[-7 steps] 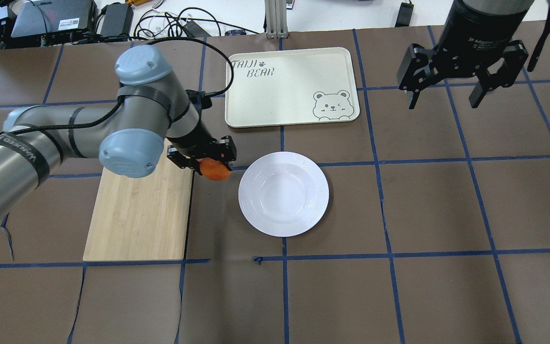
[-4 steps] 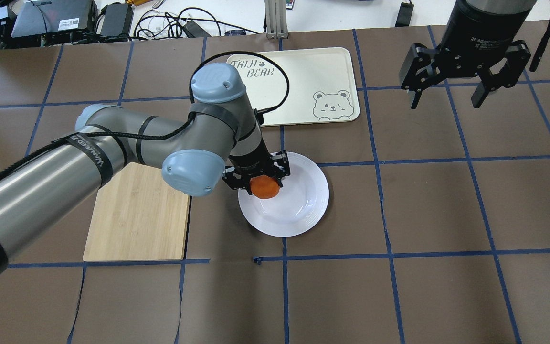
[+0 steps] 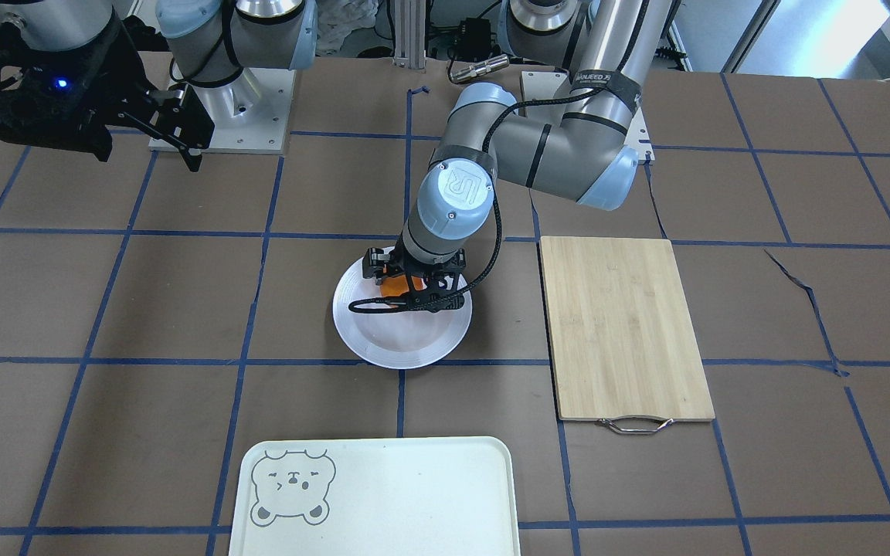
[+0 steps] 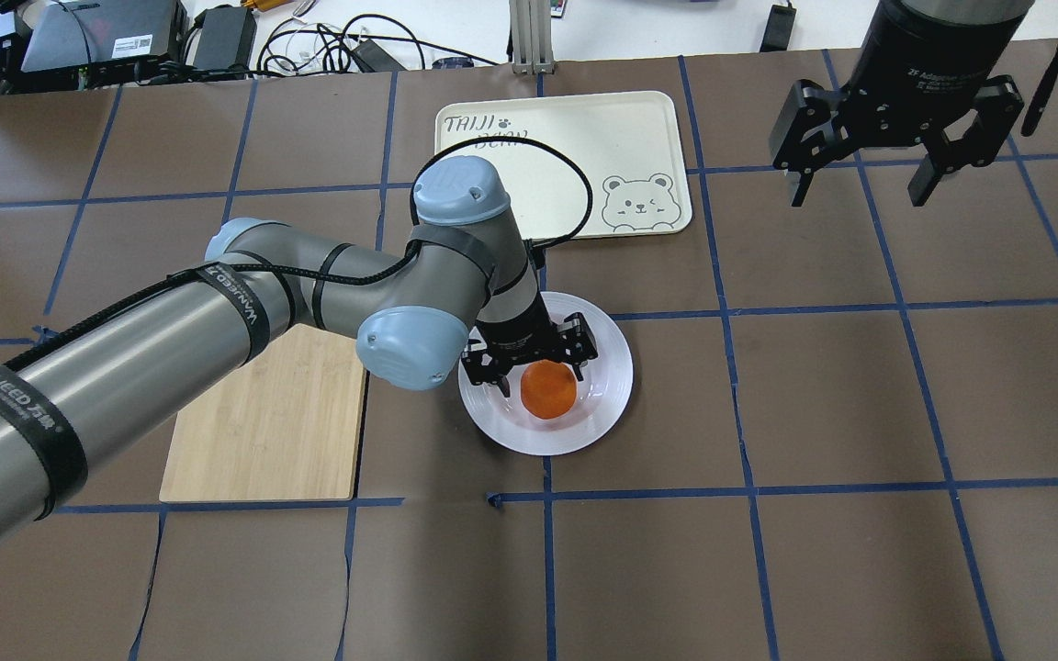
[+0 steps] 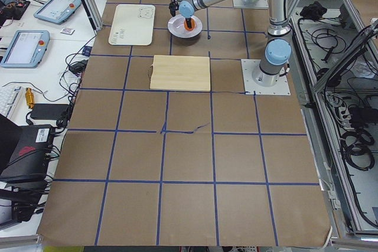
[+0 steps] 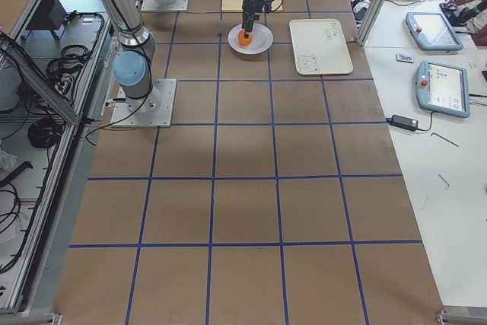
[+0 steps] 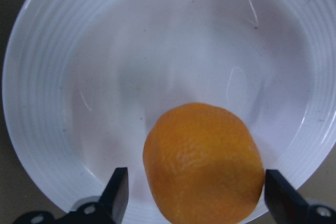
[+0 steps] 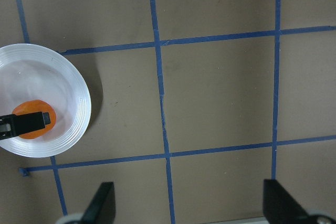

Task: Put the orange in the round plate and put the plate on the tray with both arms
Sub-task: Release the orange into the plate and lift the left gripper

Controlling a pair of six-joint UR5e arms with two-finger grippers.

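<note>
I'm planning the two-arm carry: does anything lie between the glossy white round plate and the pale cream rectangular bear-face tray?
Nothing visible lies on the brown table between plate and tray. The left gripper, open around the small orange, hangs over the plate; the bamboo cutting board lies aside.

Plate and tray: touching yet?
Apart. The overhead view shows a strip of brown table between the plate and the tray.
</note>
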